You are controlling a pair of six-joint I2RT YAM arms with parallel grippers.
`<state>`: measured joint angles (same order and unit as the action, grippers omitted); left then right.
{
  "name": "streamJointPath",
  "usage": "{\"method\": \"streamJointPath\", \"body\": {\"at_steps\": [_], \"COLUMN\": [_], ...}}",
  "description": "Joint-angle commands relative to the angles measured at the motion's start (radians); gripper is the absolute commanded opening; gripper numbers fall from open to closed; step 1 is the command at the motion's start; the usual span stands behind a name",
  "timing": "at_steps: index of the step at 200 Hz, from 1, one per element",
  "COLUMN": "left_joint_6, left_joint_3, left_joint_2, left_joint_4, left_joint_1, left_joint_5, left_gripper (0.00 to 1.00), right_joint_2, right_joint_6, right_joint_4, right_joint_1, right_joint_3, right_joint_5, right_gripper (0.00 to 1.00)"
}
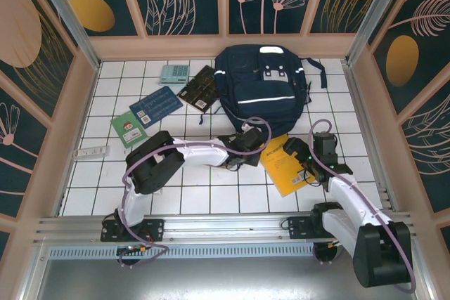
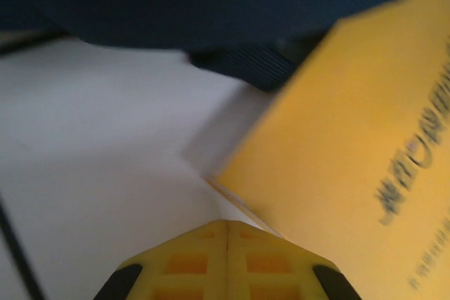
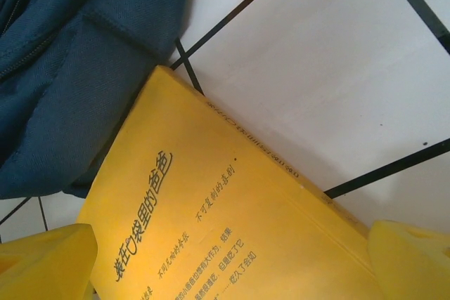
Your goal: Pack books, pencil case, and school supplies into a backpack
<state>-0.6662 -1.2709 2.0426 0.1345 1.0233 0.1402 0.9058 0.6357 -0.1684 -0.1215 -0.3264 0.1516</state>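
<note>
1. Yellow smooth cover with black printed characters: large flat yellow book (image 1: pixel 285 163), lying askew on the white tiled tabletop (image 1: pixel 211 198). Sits just in front of the big navy blue fabric backpack with white reflective stripes (image 1: pixel 264 79), far corner right at the backpack's lower hem.
2. Left fingers (image 2: pixel 186 268): yellow pads pressed flat together, clenched on nothing. Tips low over the tile, just beside one corner of the book. Touching it or not: cannot tell.
3. Right fingers (image 3: pixel 42 261): spread wide and released, one pad at each side of the book with the printed cover between them. Contact with the cover: cannot tell.
4. Edges: the book's long sides run diagonally across the dark grout lines. Printed yellow spine visible along one side in the right wrist view. Backpack fabric bunched against the far corner.
5. Open room: bare tiles left of the book and toward the near rail, between the two arms. Another bare strip between the book and the right wall.
6. Well apart on the left:
   - black book with gold pattern (image 1: pixel 199 88), just beside the backpack
   - flat blue book (image 1: pixel 156 105)
   - small green book (image 1: pixel 128 129)
   - pale teal calculator (image 1: pixel 174 73), near the back wall
   - long white packet (image 1: pixel 91 152), close to the left wall
</note>
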Motion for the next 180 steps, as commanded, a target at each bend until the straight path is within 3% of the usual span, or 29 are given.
{"method": "streamJointPath", "body": {"at_steps": [1, 25, 50, 63, 92, 118, 149, 180], "left_joint_6": [0.005, -0.001, -0.001, 0.002, -0.006, 0.001, 0.006, -0.007], "left_joint_3": [0.048, 0.109, 0.145, 0.149, 0.128, 0.083, 0.067, 0.072], "left_joint_2": [-0.04, -0.072, -0.097, -0.087, -0.052, -0.022, -0.004, -0.029], "left_joint_4": [0.008, -0.031, -0.031, -0.031, -0.02, 0.033, 0.072, 0.129], "left_joint_1": [-0.005, 0.003, 0.04, 0.057, 0.06, 0.055, 0.037, 0.032], "left_joint_5": [0.007, -0.097, -0.101, -0.104, -0.066, 0.01, 0.038, 0.086], "left_gripper": [0.0, 0.0, 0.0, 0.0, 0.0, 0.0, 0.0, 0.0], "right_joint_2": [0.007, 0.064, 0.115, 0.138, 0.146, 0.09, 0.057, 0.057], "right_joint_6": [-0.054, -0.067, -0.088, -0.097, -0.099, -0.069, -0.038, -0.05], "right_joint_4": [-0.026, -0.006, 0.006, 0.021, 0.04, 0.071, 0.07, 0.034], "right_joint_1": [-0.006, -0.004, 0.004, 0.011, 0.001, -0.06, -0.173, -0.193], "right_joint_3": [-0.039, -0.051, -0.063, -0.056, -0.028, 0.007, 0.001, 0.004], "right_joint_5": [-0.071, -0.136, -0.162, -0.115, 0.064, 0.193, 0.212, 0.125], "right_gripper": [0.99, 0.99, 0.99, 0.99, 0.99, 0.92, 0.89, 0.89]}}
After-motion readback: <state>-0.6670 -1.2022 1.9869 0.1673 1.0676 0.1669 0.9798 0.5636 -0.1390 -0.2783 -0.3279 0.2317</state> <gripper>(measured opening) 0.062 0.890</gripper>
